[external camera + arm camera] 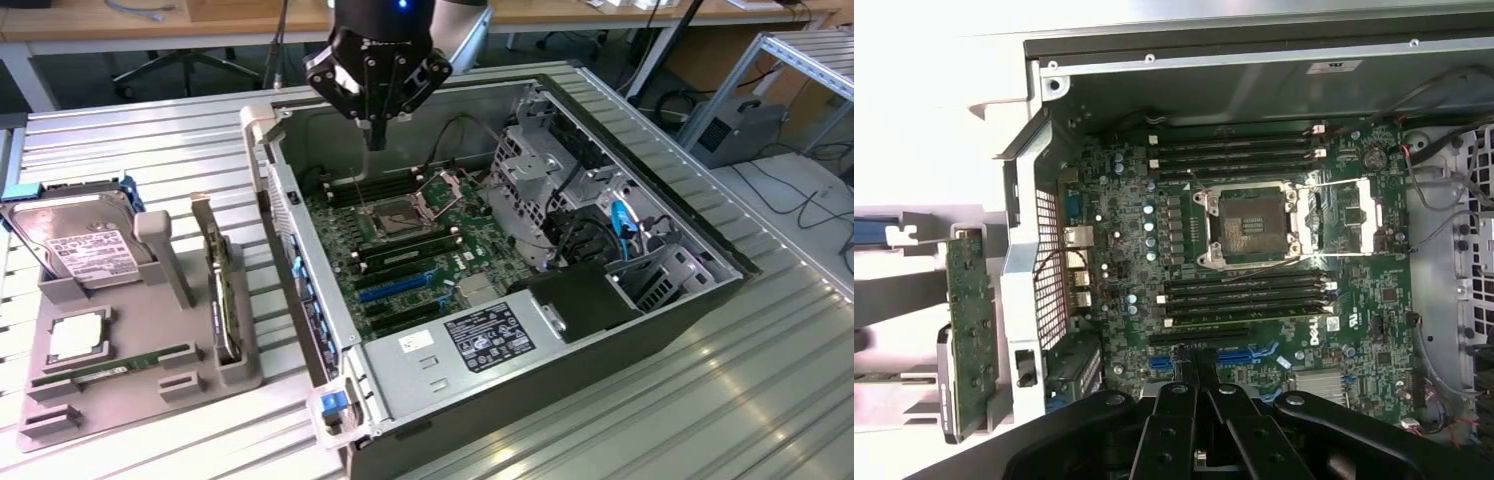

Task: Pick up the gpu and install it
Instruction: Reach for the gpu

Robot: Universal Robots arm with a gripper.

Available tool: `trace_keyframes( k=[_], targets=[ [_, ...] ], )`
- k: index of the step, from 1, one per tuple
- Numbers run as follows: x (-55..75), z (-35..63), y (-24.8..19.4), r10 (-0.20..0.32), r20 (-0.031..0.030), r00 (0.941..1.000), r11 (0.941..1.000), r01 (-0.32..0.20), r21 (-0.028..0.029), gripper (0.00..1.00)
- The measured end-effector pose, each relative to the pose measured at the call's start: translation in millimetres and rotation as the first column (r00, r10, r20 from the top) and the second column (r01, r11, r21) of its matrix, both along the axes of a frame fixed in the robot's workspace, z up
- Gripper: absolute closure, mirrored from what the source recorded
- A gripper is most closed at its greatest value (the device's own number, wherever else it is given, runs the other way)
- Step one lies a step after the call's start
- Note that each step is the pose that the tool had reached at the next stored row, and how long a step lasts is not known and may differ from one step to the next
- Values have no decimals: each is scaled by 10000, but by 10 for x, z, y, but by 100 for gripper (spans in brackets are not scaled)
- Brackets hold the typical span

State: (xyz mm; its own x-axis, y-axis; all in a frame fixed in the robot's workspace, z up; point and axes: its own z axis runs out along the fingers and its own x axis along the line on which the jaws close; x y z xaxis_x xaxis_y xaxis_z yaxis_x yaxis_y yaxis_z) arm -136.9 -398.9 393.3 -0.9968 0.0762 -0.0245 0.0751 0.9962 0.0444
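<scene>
Gpu (220, 290) seemingly upright outside case (601, 365), well apart from tool (376, 138)

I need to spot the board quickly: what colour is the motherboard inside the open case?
Green motherboard, clearest in the wrist view.

gpu (224, 300) upright in tray (120, 400); case (574, 390) on the exterior view's right.

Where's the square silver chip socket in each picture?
Exterior view: chip socket in the middle of the green motherboard.
Wrist view: chip socket between two banks of black memory slots.
Shared landmark: those memory slots flank it in both views.
</scene>
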Motion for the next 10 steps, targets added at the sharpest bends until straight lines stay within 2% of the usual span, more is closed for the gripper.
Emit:
trace_keyframes(
  k=[10],
  targets=[
    [-30, 0, 0, 0, 0, 10000, 10000, 0, 0, 89]
  ],
)
